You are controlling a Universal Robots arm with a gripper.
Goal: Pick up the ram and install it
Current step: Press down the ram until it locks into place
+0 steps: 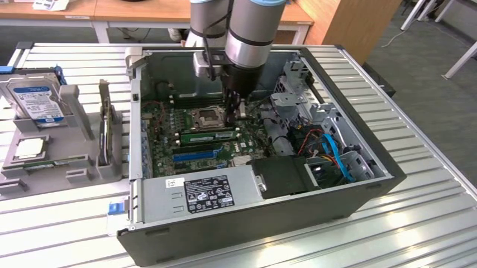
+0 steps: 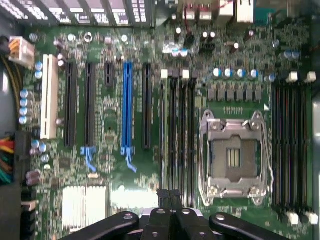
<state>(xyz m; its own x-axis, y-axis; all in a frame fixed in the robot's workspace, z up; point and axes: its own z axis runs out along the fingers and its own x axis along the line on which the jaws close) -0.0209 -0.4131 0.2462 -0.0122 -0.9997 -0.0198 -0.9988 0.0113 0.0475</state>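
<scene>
The jaws are clenched with nothing between them, above the motherboard (image 2: 150, 125); the ram (image 1: 210, 135) sits slotted beside the socket (image 1: 206, 116).

One open computer case (image 1: 261, 218) is seen on one slatted desk (image 1: 417, 234). One motherboard (image 2: 110, 125) is mounted inside it, and one empty processor socket (image 2: 235, 157) is counted on it. One blue expansion slot (image 2: 127, 105), one white slot (image 2: 49, 95) and four black slots are counted beside it. One power supply box (image 1: 201, 192) with one label is found at the case's near edge. One robot arm (image 1: 249, 39) is lowered into the case. On the exterior view's left, one grey holder (image 1: 67, 162) is seen, with one hard drive (image 1: 33, 100), one square processor chip (image 1: 30, 148) and one green memory stick (image 1: 52, 163) counted on it.
</scene>
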